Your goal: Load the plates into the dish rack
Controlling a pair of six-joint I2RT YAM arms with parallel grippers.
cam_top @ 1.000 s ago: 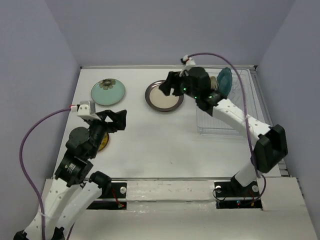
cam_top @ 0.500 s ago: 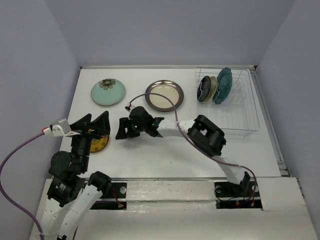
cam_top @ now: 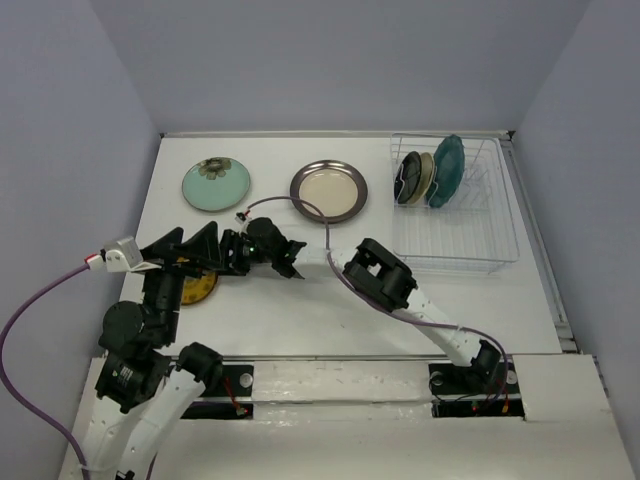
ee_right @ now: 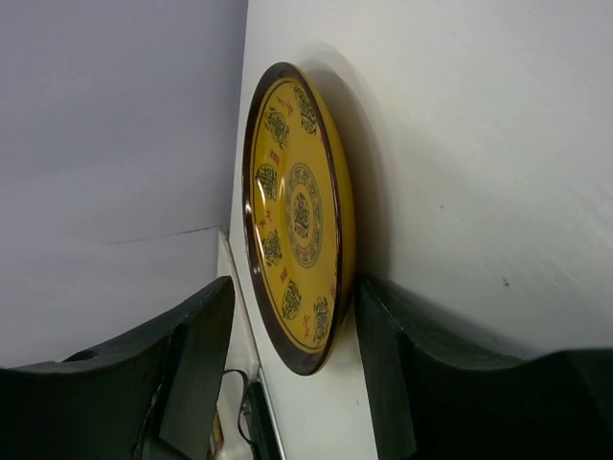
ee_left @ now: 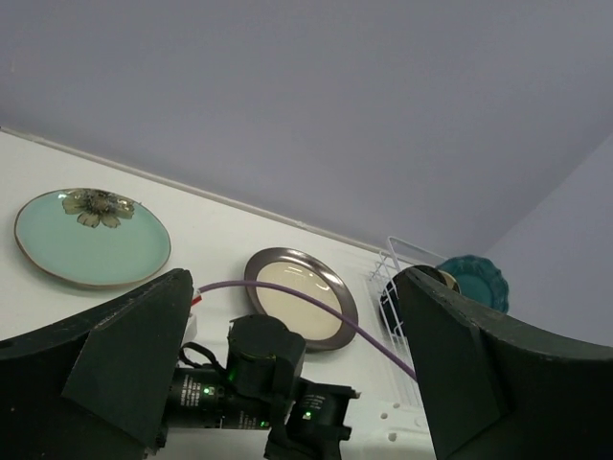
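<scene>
A yellow-orange plate (ee_right: pixel 299 216) with dark patterns and a brown rim lies flat on the white table near the left edge. My right gripper (ee_right: pixel 297 284) is open astride its near rim, one finger (ee_right: pixel 196 369) above the plate and the other (ee_right: pixel 407 374) at its underside. From above, the right gripper (cam_top: pixel 222 260) reaches far left beside this plate (cam_top: pixel 197 290). My left gripper (cam_top: pixel 185 245) hangs wide open over it, holding nothing. A mint flower plate (cam_top: pixel 216 185) and a silver plate (cam_top: pixel 328 191) lie at the back. The dish rack (cam_top: pixel 470 235) holds black (cam_top: pixel 406 178), cream (cam_top: pixel 423 177) and teal (cam_top: pixel 447 170) plates upright.
The right arm (cam_top: pixel 385 280) stretches across the table's middle, its purple cable (ee_left: pixel 326 311) looping over the silver plate (ee_left: pixel 299 298). In the left wrist view the right wrist (ee_left: pixel 254 383) sits between my left fingers (ee_left: pixel 129 369). Walls close the table at back and sides.
The right arm swung from the rack across to the left and lowered onto the yellow plate's rim, its jaws narrowing. The left arm rose earlier and has held still since.
</scene>
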